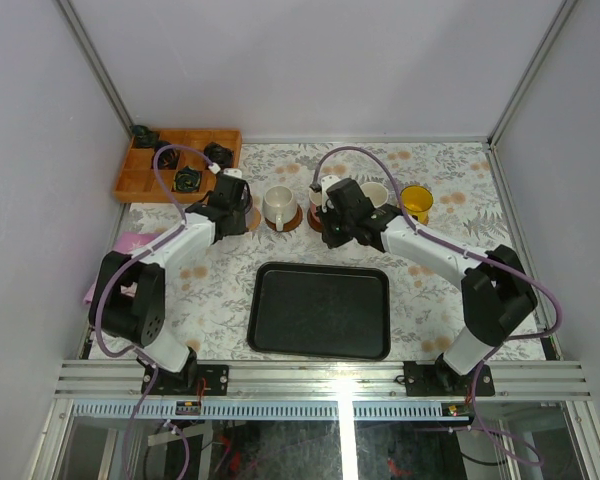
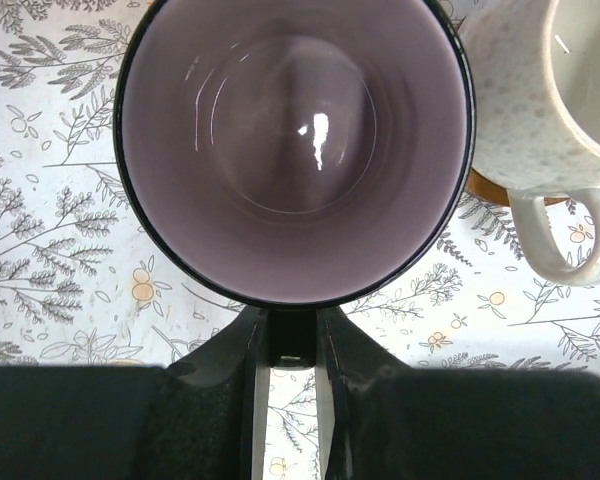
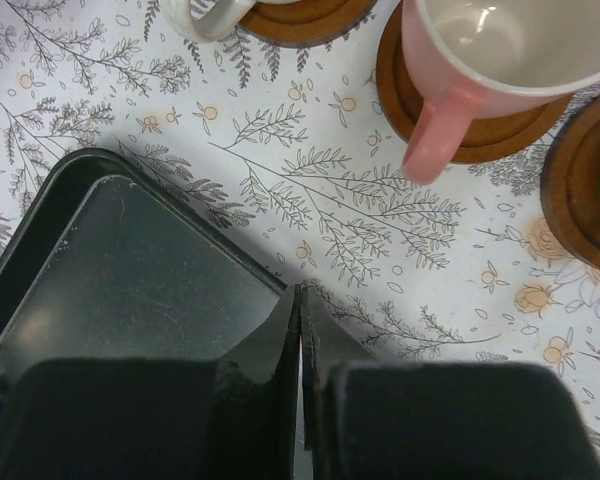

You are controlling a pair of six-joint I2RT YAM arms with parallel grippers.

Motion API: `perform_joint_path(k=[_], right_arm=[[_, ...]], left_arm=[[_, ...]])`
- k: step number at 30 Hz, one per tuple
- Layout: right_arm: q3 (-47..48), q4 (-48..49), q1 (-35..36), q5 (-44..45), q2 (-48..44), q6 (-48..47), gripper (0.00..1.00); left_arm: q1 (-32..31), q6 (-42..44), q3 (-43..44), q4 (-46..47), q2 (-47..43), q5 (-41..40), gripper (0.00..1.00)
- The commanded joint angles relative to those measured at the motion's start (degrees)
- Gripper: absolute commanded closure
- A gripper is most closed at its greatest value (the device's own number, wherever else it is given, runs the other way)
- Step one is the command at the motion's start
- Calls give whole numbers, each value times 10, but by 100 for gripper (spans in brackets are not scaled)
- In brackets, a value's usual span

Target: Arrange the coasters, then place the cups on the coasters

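Observation:
The mauve cup (image 2: 295, 140) fills the left wrist view. My left gripper (image 2: 292, 335) is shut on its dark handle; what lies under the cup is hidden. Beside it a cream cup (image 2: 560, 100) stands on a brown coaster (image 2: 480, 188). My right gripper (image 3: 300, 300) is shut on nothing, above the back edge of the black tray (image 3: 110, 290). Beyond it the pink-handled cup (image 3: 500, 50) sits on a coaster (image 3: 420, 110), with another coaster (image 3: 580, 190) to its right. From above, the cream cup (image 1: 278, 205), a white-inside cup (image 1: 375, 193) and the yellow cup (image 1: 415, 200) form a row.
An orange wooden box (image 1: 175, 165) holding small black objects stands at the back left. The black tray (image 1: 320, 310) lies between the arms near the front. A pink item (image 1: 130, 245) lies at the left table edge. Walls close in the left, right and back sides.

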Motion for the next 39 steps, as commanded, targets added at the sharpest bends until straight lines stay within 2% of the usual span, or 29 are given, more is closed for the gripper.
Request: perform_joint_path(k=[1, 20, 39], right_arm=[[4, 18, -3, -27, 11, -3, 100], [9, 15, -3, -16, 11, 0, 100], [9, 13, -3, -15, 11, -1, 100]], left_arm=[[12, 34, 28, 87, 4, 24, 100], [29, 61, 63, 87, 44, 52, 100], [29, 52, 37, 90, 52, 58, 100]])
